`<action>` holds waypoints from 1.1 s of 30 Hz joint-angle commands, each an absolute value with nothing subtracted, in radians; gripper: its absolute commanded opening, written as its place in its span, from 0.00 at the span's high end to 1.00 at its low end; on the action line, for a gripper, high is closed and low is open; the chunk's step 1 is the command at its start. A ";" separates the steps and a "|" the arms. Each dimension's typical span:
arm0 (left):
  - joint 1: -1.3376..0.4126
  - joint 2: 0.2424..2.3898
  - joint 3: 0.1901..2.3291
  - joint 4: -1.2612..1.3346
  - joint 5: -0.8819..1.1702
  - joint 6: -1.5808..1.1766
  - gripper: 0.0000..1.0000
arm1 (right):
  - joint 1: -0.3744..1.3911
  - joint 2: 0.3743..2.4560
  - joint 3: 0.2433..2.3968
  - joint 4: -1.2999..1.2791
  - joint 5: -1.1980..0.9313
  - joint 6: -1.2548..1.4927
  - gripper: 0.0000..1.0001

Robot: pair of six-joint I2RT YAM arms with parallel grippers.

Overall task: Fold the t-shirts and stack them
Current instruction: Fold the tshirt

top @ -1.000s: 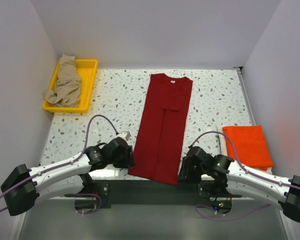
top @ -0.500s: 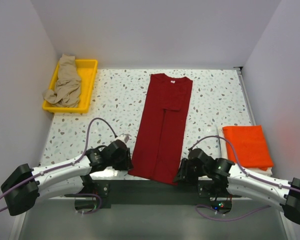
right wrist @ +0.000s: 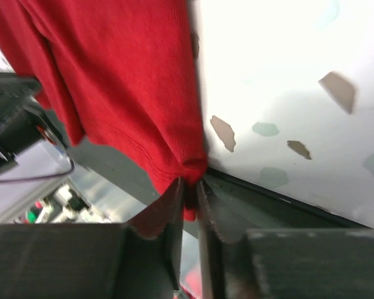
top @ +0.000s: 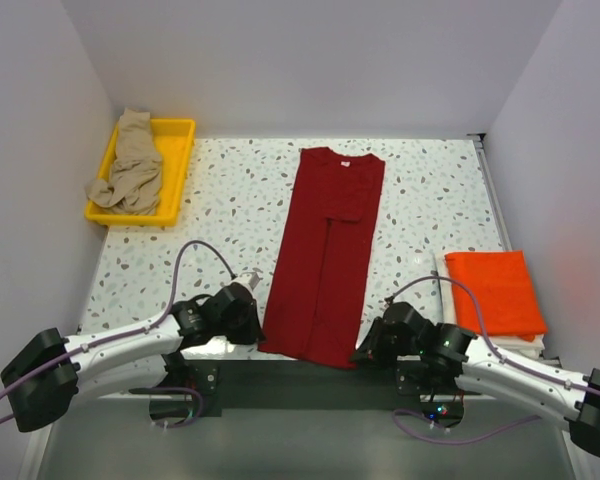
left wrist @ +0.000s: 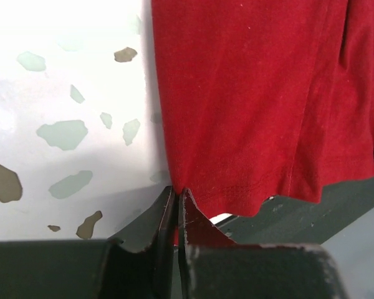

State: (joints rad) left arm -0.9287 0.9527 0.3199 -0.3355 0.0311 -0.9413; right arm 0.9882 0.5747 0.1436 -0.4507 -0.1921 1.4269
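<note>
The dark red t-shirt (top: 325, 250) lies folded into a long strip down the middle of the table, its hem hanging over the near edge. My left gripper (top: 257, 333) is shut on the hem's left corner (left wrist: 181, 190). My right gripper (top: 361, 352) pinches the hem's right corner (right wrist: 190, 177), with red cloth between its fingers. The bright orange t-shirt (top: 495, 290) lies folded at the right on top of a white t-shirt (top: 443, 285), of which only an edge shows. The tan-beige t-shirt (top: 130, 165) is crumpled in the yellow tray (top: 180, 170).
The yellow tray stands at the back left corner. White walls close in the table on the left, back and right. The dark near edge of the table (top: 310, 375) runs under both grippers, between the arm bases.
Both grippers have closed on the red shirt's near hem corners. The right arm has shifted a little. The shirt itself has barely moved.
</note>
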 commanded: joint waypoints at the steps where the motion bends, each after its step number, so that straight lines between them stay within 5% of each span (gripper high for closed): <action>1: -0.943 0.933 0.301 -0.296 0.077 -0.965 0.93 | 0.989 0.516 0.165 -0.567 -0.097 1.444 0.84; 7: -0.989 0.920 0.328 -0.281 0.087 -0.986 1.00 | 0.989 0.471 0.259 -0.719 -0.061 1.381 1.00; 16: -1.009 0.916 0.440 -0.311 0.057 -0.983 1.00 | 0.989 0.498 0.475 -0.854 0.027 1.261 1.00; 25: -0.847 1.152 0.661 -0.223 0.141 -0.885 1.00 | 0.962 0.771 0.678 -0.732 0.216 1.100 0.96; 33: -0.756 1.363 0.863 -0.164 0.143 -0.865 1.00 | 0.615 1.047 0.817 -0.514 0.066 0.847 0.99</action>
State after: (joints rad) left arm -0.7788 1.3178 0.7795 -0.2417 0.1276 -0.8951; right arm 0.6811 0.9798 0.7475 -0.6315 0.0940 0.9768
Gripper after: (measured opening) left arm 0.028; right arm 0.021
